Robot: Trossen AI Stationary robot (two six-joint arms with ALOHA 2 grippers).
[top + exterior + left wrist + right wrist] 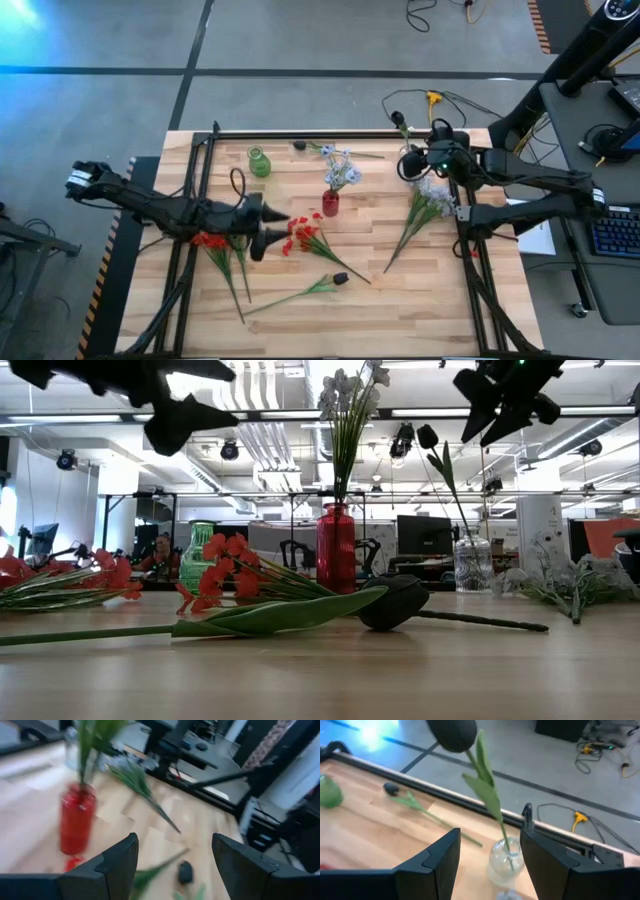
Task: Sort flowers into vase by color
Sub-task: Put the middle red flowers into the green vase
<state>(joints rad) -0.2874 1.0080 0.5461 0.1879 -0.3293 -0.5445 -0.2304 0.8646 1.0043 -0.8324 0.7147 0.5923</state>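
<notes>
My left gripper [275,230] [175,845] hangs open above the table, beside a red-flower bunch [305,235] lying flat. A second red bunch [210,240] lies under that arm. The red vase [330,203] [75,820] stands upright with pale blue-white flowers [340,170] in it. My right gripper [490,840] [495,405] is open above the clear vase [507,857] [470,565]. A dark tulip [452,732] stands with its stalk in that vase, and the fingers are short of the stalk, not touching it. Another dark tulip [340,279] lies on the table.
A green vase [259,162] stands near the far left. A third dark tulip [300,146] lies by the far edge, and a pale blue-white bunch [425,205] lies on the right. Bare wood shows along the near edge [400,320].
</notes>
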